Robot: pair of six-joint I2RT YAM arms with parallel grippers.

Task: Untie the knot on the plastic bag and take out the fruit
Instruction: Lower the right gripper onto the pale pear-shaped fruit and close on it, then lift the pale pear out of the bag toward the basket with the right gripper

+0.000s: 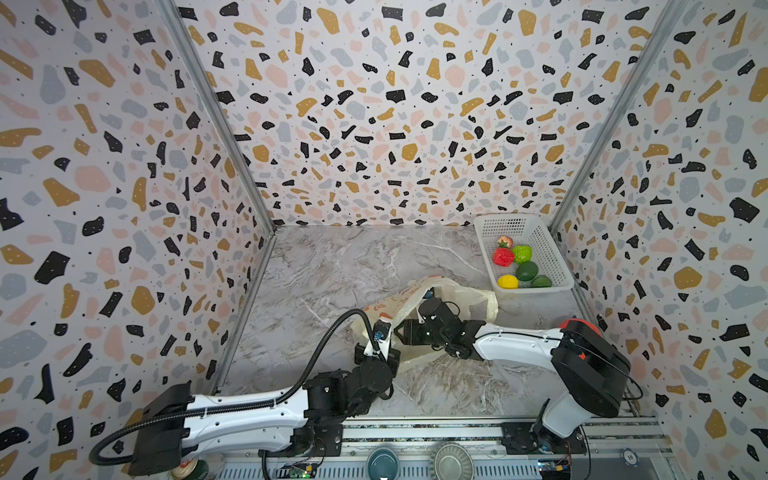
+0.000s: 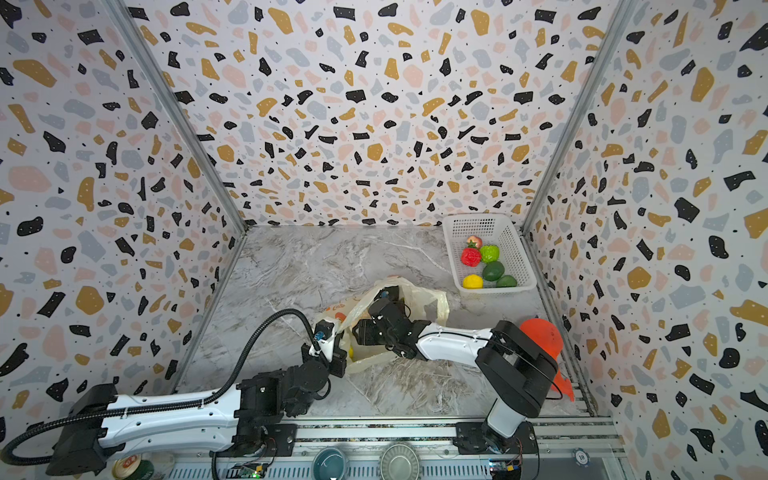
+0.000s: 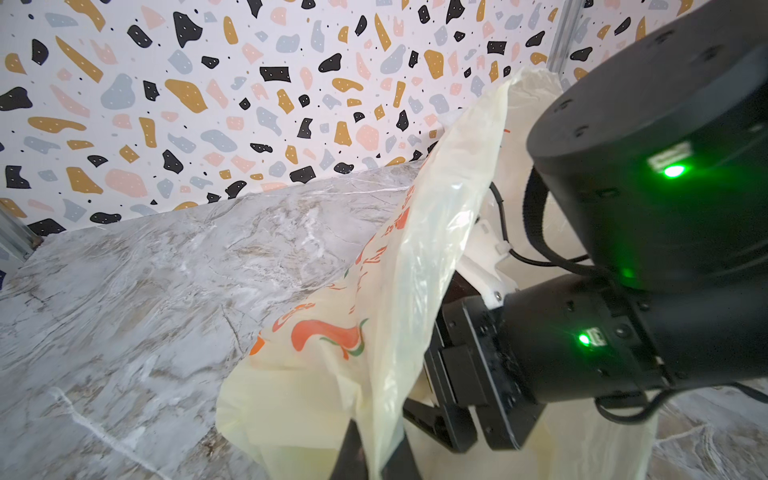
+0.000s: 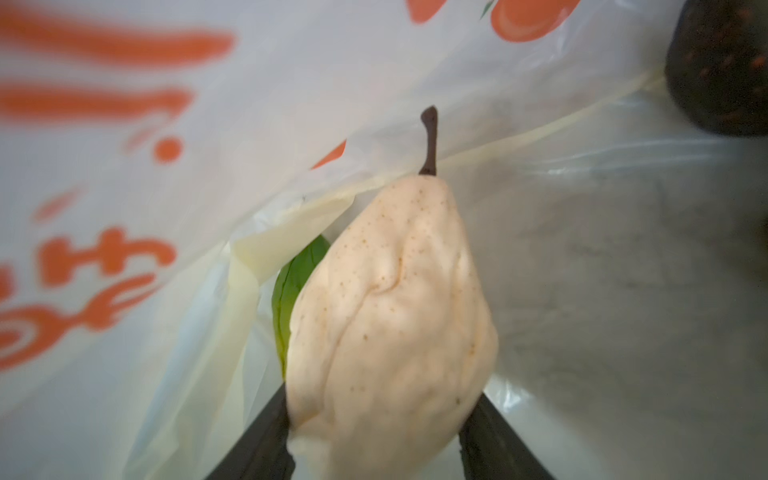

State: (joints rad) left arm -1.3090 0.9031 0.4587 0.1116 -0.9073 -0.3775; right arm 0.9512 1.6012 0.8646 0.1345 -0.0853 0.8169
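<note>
Only right wrist view shows right claw (image 4: 380, 436) clasping a pear (image 4: 390, 311) inside the plastic bag (image 4: 249, 104); left claw (image 3: 372, 457) pinches its seven-o'clock edge

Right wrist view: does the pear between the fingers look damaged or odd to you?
Yes. The pear, held between the right gripper's fingers inside the plastic bag, has a creased dent across its middle, as if the skin has buckled. Whether the grip caused it, I cannot tell.
</note>
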